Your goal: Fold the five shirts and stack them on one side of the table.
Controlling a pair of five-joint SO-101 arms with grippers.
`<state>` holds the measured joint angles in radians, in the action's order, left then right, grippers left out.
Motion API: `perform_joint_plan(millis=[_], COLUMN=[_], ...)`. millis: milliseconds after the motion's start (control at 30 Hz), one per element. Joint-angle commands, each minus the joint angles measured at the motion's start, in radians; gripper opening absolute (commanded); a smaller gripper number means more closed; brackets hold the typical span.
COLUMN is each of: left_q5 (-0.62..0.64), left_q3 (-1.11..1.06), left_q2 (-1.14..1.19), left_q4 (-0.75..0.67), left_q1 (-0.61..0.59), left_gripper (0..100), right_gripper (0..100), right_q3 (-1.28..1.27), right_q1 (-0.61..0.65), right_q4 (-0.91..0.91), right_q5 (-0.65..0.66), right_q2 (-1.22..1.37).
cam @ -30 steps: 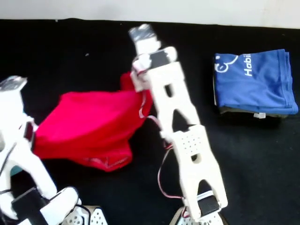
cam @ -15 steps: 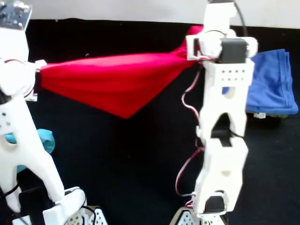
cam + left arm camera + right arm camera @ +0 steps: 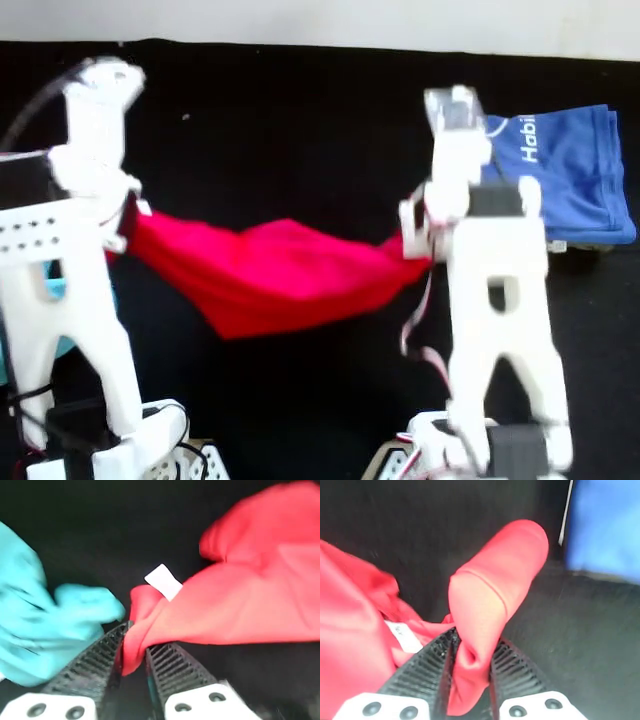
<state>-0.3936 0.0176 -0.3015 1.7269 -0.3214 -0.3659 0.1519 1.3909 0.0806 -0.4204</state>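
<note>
Now | left gripper [image 3: 137, 639] pinches red shirt [image 3: 280, 275] corner | right gripper [image 3: 474, 642] clamps opposite end

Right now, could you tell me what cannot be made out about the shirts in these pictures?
- Blue stack: in the high view the right arm covers part of it, and its shirts cannot be counted.
- Teal shirt: mostly behind the left arm in the high view, and blurred in the left wrist view.
- Red shirt: the high view cannot settle whether its sagging middle touches the table.
</note>
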Motion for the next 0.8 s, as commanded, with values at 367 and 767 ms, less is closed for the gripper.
perform_joint_plan(millis=[367,767], left_q5=[-0.112,-0.112], left_q3=[-0.513,-0.506], left_q2=[-0.028,-0.028], left_q4=[0.006,0.005], left_q1=[0.004,0.004], left_gripper=[1,1], right_gripper=[13.5,19.4], right_q3=[-0.587,0.022], right_q1=[-0.076,0.07], right_q4=[0.004,0.177], right_q5=[0.278,0.167], right_q2=[-0.503,-0.386])
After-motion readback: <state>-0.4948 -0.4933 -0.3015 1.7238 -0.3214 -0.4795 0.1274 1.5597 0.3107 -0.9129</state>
